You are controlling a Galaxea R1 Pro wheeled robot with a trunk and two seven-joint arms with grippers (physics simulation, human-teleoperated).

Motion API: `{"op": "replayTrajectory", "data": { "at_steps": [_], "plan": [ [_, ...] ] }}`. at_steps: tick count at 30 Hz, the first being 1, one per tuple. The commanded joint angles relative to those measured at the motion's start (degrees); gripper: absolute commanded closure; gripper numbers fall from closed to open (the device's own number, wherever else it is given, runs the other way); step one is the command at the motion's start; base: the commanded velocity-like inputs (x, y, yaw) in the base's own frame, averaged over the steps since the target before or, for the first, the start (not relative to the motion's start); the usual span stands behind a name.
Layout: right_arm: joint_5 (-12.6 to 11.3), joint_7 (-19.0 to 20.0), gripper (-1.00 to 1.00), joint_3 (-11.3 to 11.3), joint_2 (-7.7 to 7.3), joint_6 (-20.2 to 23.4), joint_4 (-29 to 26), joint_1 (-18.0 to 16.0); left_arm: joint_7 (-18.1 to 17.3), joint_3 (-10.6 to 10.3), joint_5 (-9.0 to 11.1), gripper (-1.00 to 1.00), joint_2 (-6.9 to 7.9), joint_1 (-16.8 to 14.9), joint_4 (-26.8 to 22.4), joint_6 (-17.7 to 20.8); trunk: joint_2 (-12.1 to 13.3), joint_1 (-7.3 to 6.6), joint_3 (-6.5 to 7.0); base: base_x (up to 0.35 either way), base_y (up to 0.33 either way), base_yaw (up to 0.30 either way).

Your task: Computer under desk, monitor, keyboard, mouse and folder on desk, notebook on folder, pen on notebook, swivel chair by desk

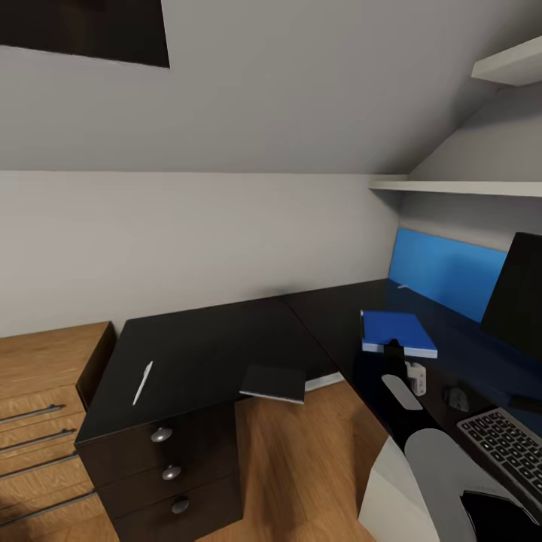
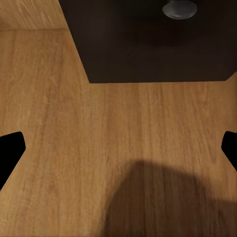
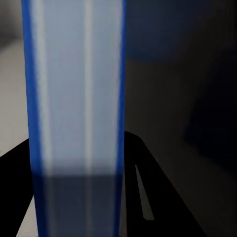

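1. On the left of the head view stands one black drawer unit [image 1: 173,421] with three round silver knobs on its front. One pen [image 1: 142,382] lies on its top near the left edge, and one dark notebook [image 1: 274,383] lies at its right front corner, overhanging the edge. Both have yet to go to the desk, so the stacking steps are not done.
2. The left gripper [image 2: 118,148] hangs over the wood floor [image 2: 64,123] beside the drawer unit's front. Its two dark fingertips sit at the opposite edges of the left wrist view with nothing between them, so it is spread wide and empty.
3. Further right is the desk [image 1: 339,316], with its blue back panel. One blue folder [image 1: 397,332] is above the desktop, held at its near edge by the right gripper [image 1: 392,348]. In the right wrist view the folder's pale edge runs straight between the dark fingers [image 3: 158,197], so the gripper is clamped on it. Whether the folder already rests on the desk I cannot tell. I judge the folder step to be nearly done, short of release.
4. Just right of the gripper lies one dark mouse [image 1: 456,397].
5. Next, one keyboard [image 1: 503,444] lies on the desk, near the mouse.
6. At the right edge, one monitor [image 1: 516,297] stands on the desk. Those three placements look done.
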Motion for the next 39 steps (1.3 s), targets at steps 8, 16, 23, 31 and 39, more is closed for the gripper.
{"op": "replayTrajectory", "data": {
  "at_steps": [8,16,23,31,39],
  "plan": [
    [-0.5,-1.4,1.00,0.0,-0.09,-0.1,0.1,0.0,0.1,-0.4,0.6,-1.00,-0.03,0.0,0.1,-0.2,-3.3,1.76,-1.50,0.000,0.000,0.000],
    [-0.5,-1.4,1.00,-0.1,-0.10,-0.2,0.1,0.0,0.1,-0.3,0.5,-1.00,-0.03,0.0,0.1,-0.3,-6.5,3.52,-2.94,0.000,0.000,0.000],
    [-0.6,-1.3,1.00,-0.1,-0.02,-0.4,-0.1,0.0,0.1,-0.3,0.5,-1.00,-0.20,0.0,0.1,-0.3,-9.3,5.05,-4.19,0.000,0.000,0.000],
    [-0.7,-1.2,1.00,-0.1,0.04,-0.4,-0.2,0.0,0.1,-0.3,0.5,-1.00,-0.28,0.0,0.1,-0.3,-11.3,6.15,-5.09,0.000,0.000,-0.009],
    [-0.7,-1.2,1.00,-0.2,0.01,-0.3,-0.2,0.0,-0.1,-0.3,0.4,-1.00,-0.41,0.0,0.1,-0.6,-11.3,6.15,-5.26,0.000,0.000,-0.137]
  ]
}}
